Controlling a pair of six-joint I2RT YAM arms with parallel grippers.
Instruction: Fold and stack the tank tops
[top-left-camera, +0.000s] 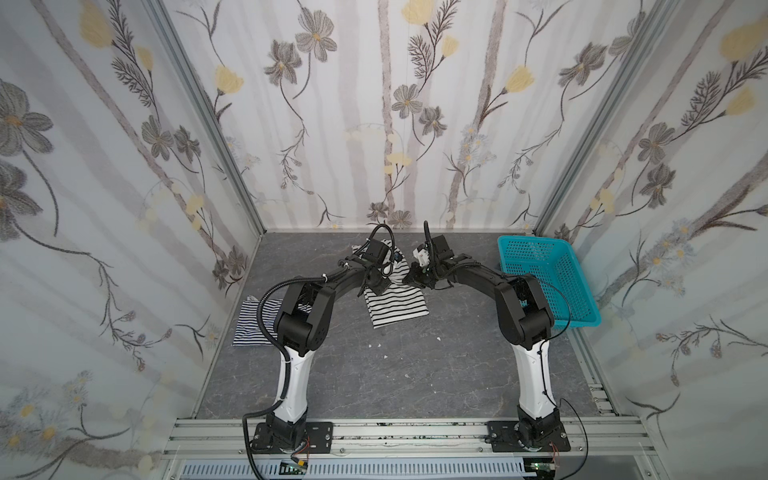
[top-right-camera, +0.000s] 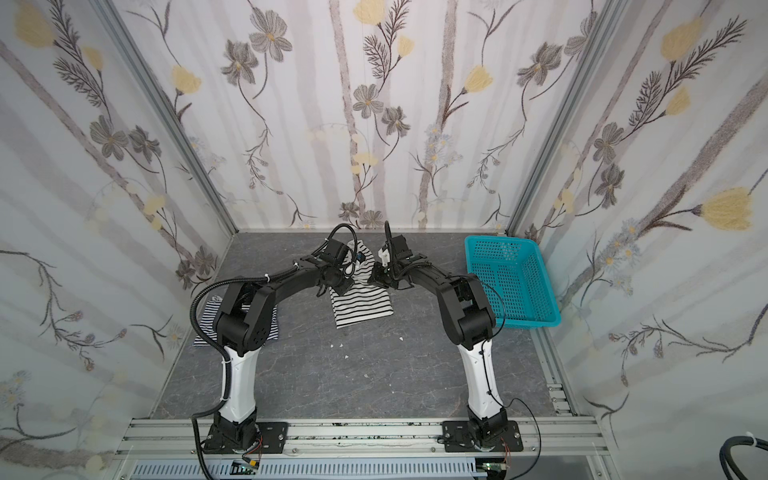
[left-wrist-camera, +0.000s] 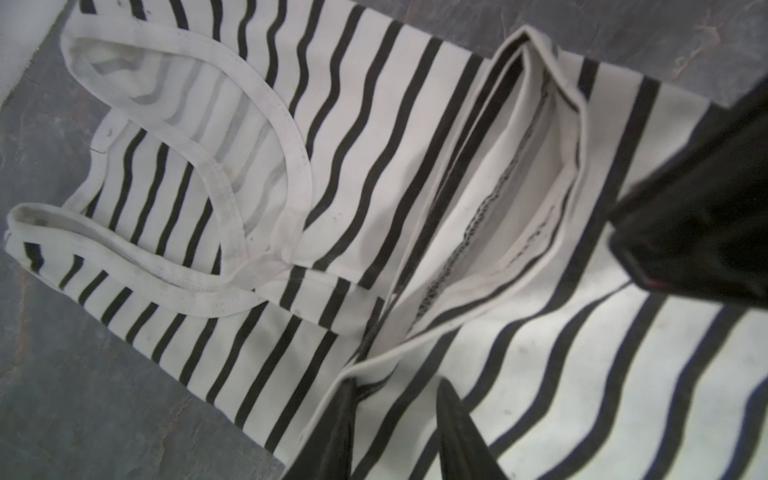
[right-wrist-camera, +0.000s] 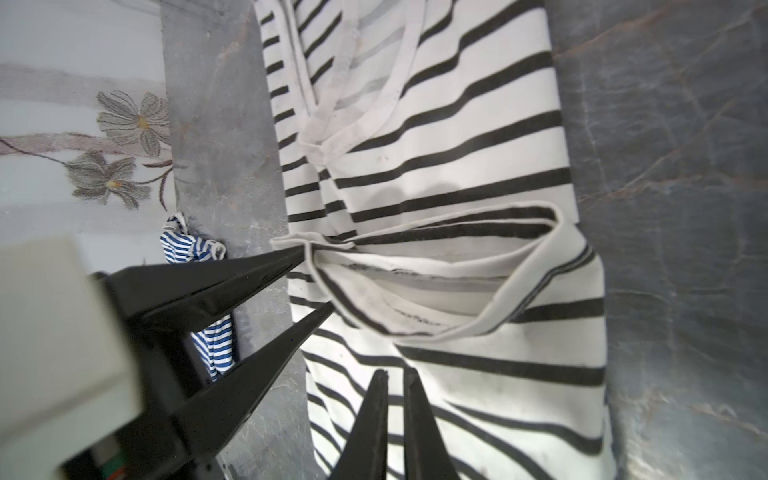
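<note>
The grey bench (top-left-camera: 415, 374) is carrying everything, with open room lying across its near half. The turquoise basket (top-left-camera: 569, 282) is sitting in the far right corner, well apart from the cloth. The white top (top-left-camera: 395, 303), wide black stripes, is lying mid-bench toward the back wall, its hem turned back and showing the inside seam. The navy top (top-left-camera: 249, 320) is lying at the left edge, partly beneath the left arm. The left claw (right-wrist-camera: 319, 277) is standing spread, one tip touching the hem. The right claw (right-wrist-camera: 395, 371) is hanging slightly open over the stripes.
</note>
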